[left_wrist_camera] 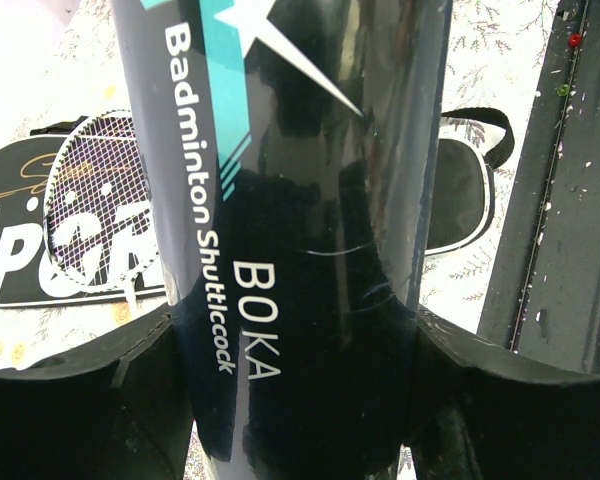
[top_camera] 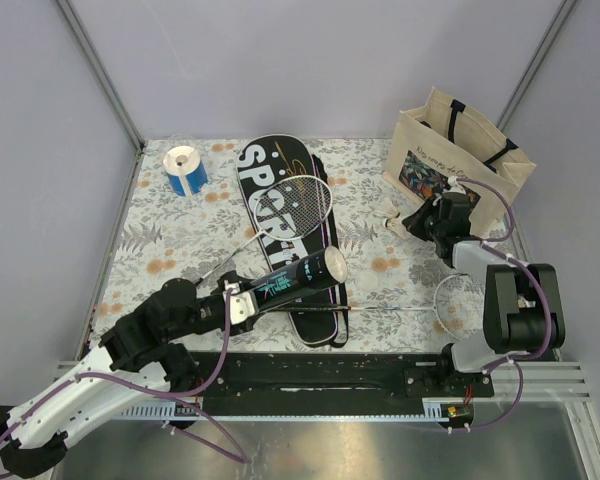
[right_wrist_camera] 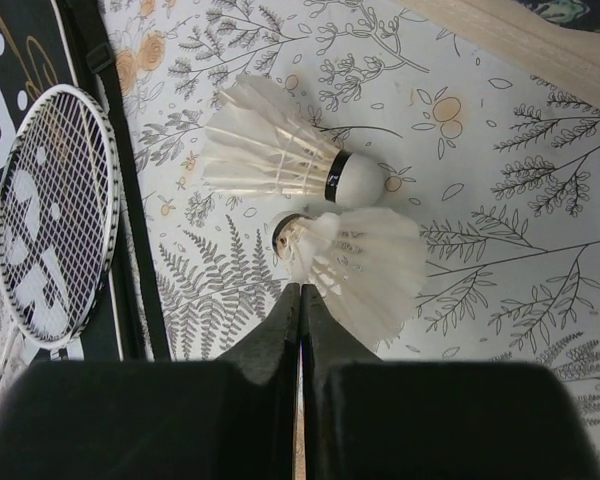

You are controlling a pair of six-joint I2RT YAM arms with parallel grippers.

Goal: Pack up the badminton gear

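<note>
Your right gripper (right_wrist_camera: 300, 290) is closed, its two fingers pressed flat together, and I can see nothing between them; the tips reach the feather skirt of the nearer shuttlecock (right_wrist_camera: 360, 265), but whether a feather is caught there I cannot tell. This shuttlecock lies on the flowered desk (top_camera: 170, 240) just ahead of the tips. Its long axis runs across the fingers, not along them: in the wrist view the cork end points left and the feathers spread to the right. The second shuttlecock (right_wrist_camera: 280, 155) lies just beyond it and turned the other way, with its cork to the right, and the two are almost touching. Your left gripper (left_wrist_camera: 300, 380) is gripping the black tube (top_camera: 298, 277) around its body and holds it over the black case (top_camera: 265, 165), with the far end pointing up and to the right, toward the right arm. The right arm is clearly the nearer one to both shuttlecocks; the left is well apart from them. In my judgement the jaws must open first, and then you should close on the cork end or across the skirt near the cork, because the feathers are soft and will bend. Whether the far end of the tube is open, I cannot say from these views.
</note>
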